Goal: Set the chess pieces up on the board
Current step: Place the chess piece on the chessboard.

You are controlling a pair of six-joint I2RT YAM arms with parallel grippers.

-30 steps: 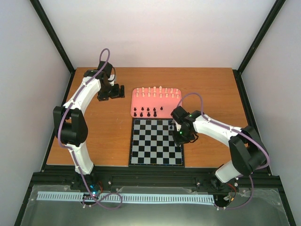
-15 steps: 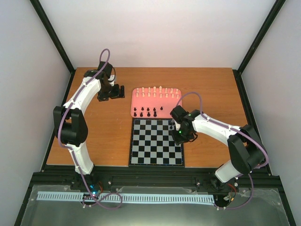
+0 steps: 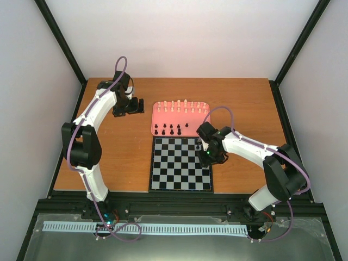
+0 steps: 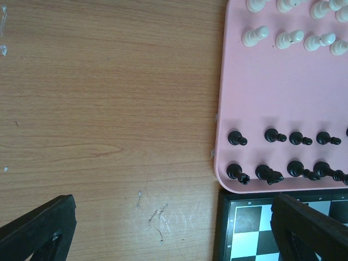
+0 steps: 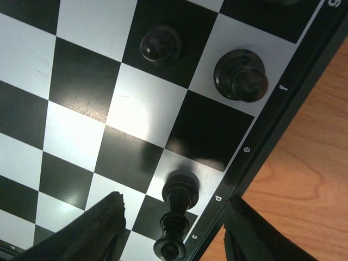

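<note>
The flat black-and-pale checked chessboard (image 3: 181,163) lies mid-table on the brown wooden table (image 3: 119,152). Several black chess pieces (image 5: 241,75) stand near its edge. The tallest black piece (image 5: 176,217) stands upright on a pale edge square between the parted fingers (image 5: 98,228) of the right hand (image 5: 174,201), and neither finger touches it. That hand points down over the board's 3 o'clock edge. Its arm bends in from 4 o'clock.

At the board's 12 o'clock sits a salmon-pink rounded tray (image 3: 163,118). It carries cream-white chess pieces (image 3: 179,106) along its far side and more black ones along its near side.

The left hand (image 3: 137,105) hovers at the board's 10 o'clock, fingers wide apart and holding nothing.

Plain white walls (image 3: 179,38) and black frame posts (image 3: 60,38) enclose the table.
</note>
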